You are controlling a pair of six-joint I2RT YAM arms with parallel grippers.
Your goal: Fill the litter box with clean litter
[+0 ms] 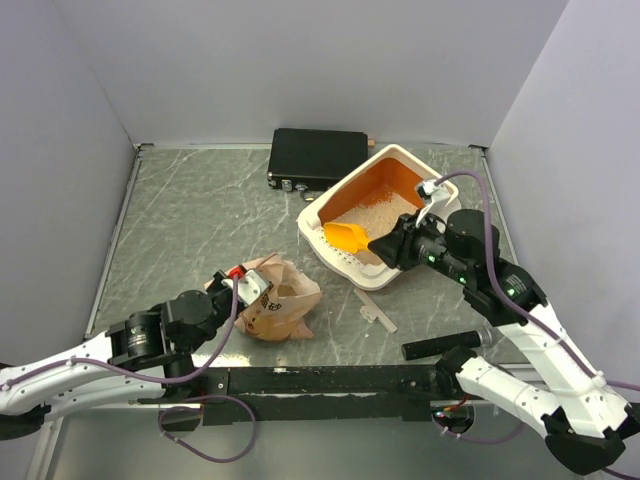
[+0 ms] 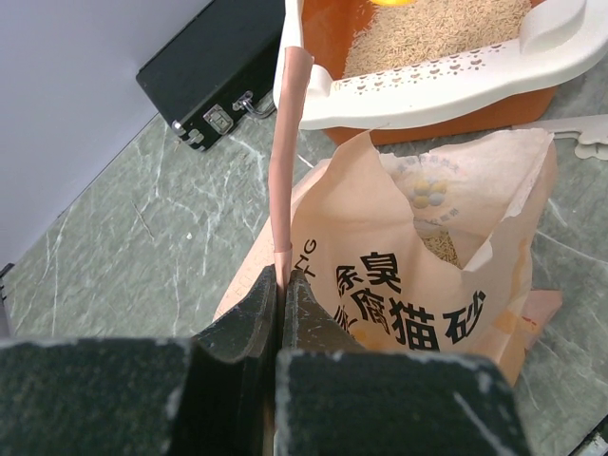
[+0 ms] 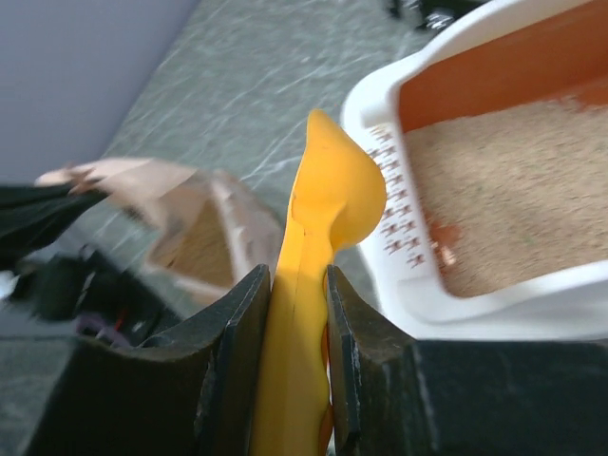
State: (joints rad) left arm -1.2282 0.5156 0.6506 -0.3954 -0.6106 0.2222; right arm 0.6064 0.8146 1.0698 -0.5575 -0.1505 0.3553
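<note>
Your right fingers are closed tight on the handle of the yellow scoop. The scoop's bowl hangs over the end of the litter box that has the little slots. You cannot tell from here if any litter is in the scoop.

The litter box sits at the far right of the tabletop, close to the right arm. Its long side runs from about 8 o'clock up to 2 o'clock, and the slotted end is the 8 o'clock end. The rim is creamy white and the inside is orange. Tan, sandy litter covers part of the floor, but lots of orange wall shows above it, so it looks only partly full.

Your left fingers are pinched shut on the paper edge of the bag, holding its mouth open. Some litter shows down inside the bag.

Now the part that matters. From the scoop, the bag lies between 7 and 8 o'clock, near but not touching the box. The bag's open mouth faces toward the box. The right arm has the scoop, so it looks like the one to reach in. The next scoop will likely mean swinging down and left into that mouth, while the left fingers hold the bag steady.
</note>
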